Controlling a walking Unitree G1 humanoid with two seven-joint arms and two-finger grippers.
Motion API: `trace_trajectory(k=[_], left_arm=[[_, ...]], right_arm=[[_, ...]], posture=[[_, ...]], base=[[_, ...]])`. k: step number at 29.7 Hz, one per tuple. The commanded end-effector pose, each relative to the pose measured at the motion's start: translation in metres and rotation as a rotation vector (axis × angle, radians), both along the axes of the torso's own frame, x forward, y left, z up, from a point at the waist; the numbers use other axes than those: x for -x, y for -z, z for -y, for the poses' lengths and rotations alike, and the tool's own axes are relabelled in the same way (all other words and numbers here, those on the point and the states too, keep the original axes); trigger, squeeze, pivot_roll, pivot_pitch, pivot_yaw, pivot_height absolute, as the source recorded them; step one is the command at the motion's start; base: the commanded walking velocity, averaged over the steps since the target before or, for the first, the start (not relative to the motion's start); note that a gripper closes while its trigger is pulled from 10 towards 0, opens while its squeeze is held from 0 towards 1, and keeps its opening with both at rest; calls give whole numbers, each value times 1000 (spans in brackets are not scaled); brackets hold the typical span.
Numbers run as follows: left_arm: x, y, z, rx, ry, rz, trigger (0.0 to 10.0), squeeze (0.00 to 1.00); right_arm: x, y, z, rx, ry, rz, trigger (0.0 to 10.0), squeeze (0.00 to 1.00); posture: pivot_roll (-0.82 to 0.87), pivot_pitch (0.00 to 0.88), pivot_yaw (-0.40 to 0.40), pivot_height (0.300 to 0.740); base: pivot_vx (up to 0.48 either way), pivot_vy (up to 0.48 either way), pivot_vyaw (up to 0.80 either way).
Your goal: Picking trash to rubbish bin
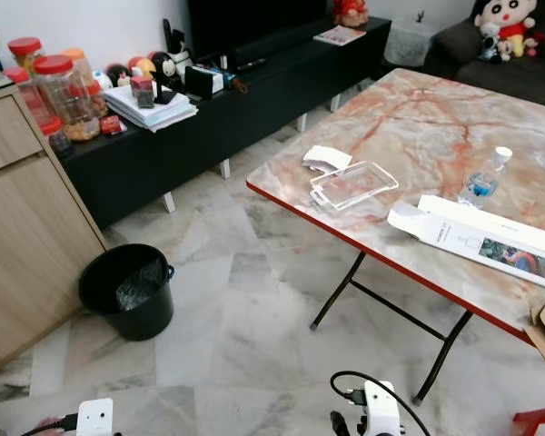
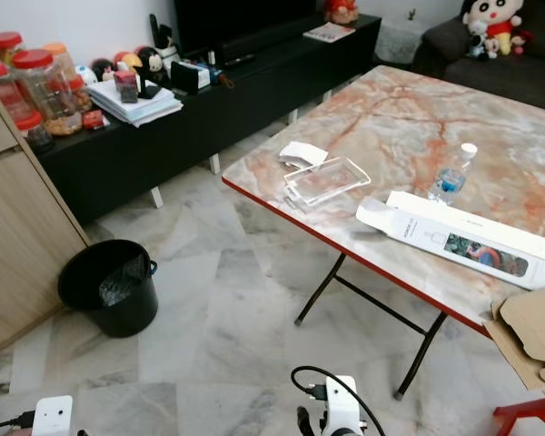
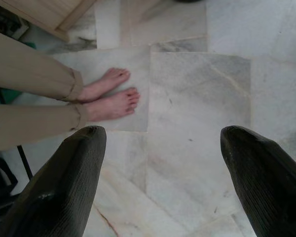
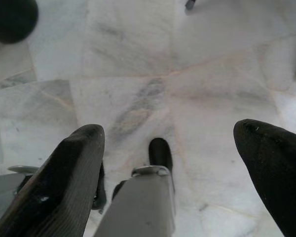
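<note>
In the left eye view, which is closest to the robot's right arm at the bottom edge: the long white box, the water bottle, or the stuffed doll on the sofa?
From the right arm, low, gripper open:
1. Long white box, near table edge.
2. Water bottle, just behind the box.
3. Stuffed doll, on the far sofa.

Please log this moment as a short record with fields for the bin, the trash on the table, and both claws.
bin: black rubbish bin on the marble floor, beside the wooden cabinet, with some crumpled plastic inside
table: marble-top folding table
trash on table: clear plastic tray, crumpled white paper, water bottle, long white box
left claw: open, empty, pointing at the floor near a person's bare feet
right claw: open, empty, over the floor
</note>
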State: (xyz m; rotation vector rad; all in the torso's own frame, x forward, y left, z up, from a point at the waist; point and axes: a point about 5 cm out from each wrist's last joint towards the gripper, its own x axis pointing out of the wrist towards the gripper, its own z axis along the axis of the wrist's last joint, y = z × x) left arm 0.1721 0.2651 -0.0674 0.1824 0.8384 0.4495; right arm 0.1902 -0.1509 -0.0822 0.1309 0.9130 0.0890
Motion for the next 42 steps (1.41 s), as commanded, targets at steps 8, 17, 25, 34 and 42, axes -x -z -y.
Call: trace_trajectory(k=[8, 17, 25, 34, 42], left_arm=[[-1, -2, -5, -1, -30, 6, 10000, 0], [8, 4, 1, 13, -42, -10, 10000, 0], [16, 12, 16, 44, -46, -27, 10000, 0], [21, 20, 37, 77, -33, -61, 10000, 0], [17, 21, 50, 99, -12, -62, 10000, 0]], right_arm=[[-6, -3, 1, 11, -3, 11, 10000, 0], [2, 0, 13, 35, 2, -4, 10000, 0], [-3, -4, 29, 69, 2, 16, 10000, 0], [-9, -10, 50, 105, 14, 38, 10000, 0], [-11, -14, 64, 124, 49, 49, 10000, 0]], posture=[[112, 99, -1, 740], [101, 115, -20, 740], [75, 131, -63, 740], [36, 128, -111, 740], [10, 128, -124, 740]], base=[[0, 0, -747], [0, 0, -747], [0, 0, -748], [0, 0, -747], [0, -181, -746]])
